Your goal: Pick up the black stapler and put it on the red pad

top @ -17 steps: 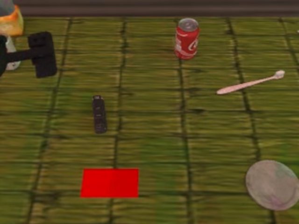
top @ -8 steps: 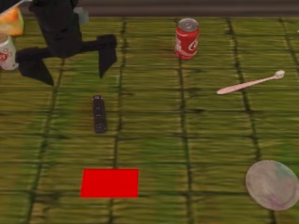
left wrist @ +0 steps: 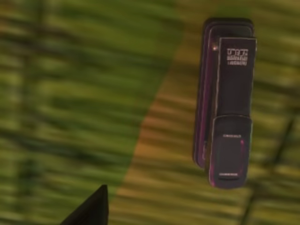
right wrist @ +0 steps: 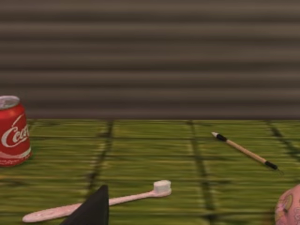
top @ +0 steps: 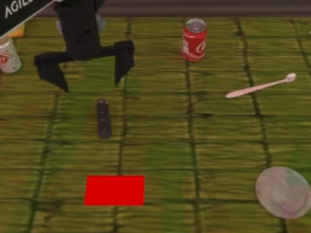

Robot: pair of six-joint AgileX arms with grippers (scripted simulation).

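Observation:
The black stapler [top: 103, 118] lies flat on the green mat, left of centre, its length running front to back. The red pad [top: 114, 190] lies flat nearer the front edge, just below the stapler in the top view. My left gripper [top: 91, 83] hovers open behind the stapler, its two fingers spread wide and holding nothing. In the left wrist view the stapler [left wrist: 227, 103] shows apart from one black fingertip [left wrist: 93, 208]. My right gripper [right wrist: 150, 219] is out of the top view; one fingertip [right wrist: 96, 206] shows far off centre, with nothing held.
A red soda can [top: 194, 40] stands at the back centre. A pink toothbrush [top: 260, 86] lies at the right, a round plate [top: 283, 191] at the front right. A white cup [top: 7, 54] stands at the far left. A thin brush pen [right wrist: 244, 151] lies farther right.
My left arm has swung in from the table's left edge and now hangs open behind the stapler. Stapler and pad have not moved.

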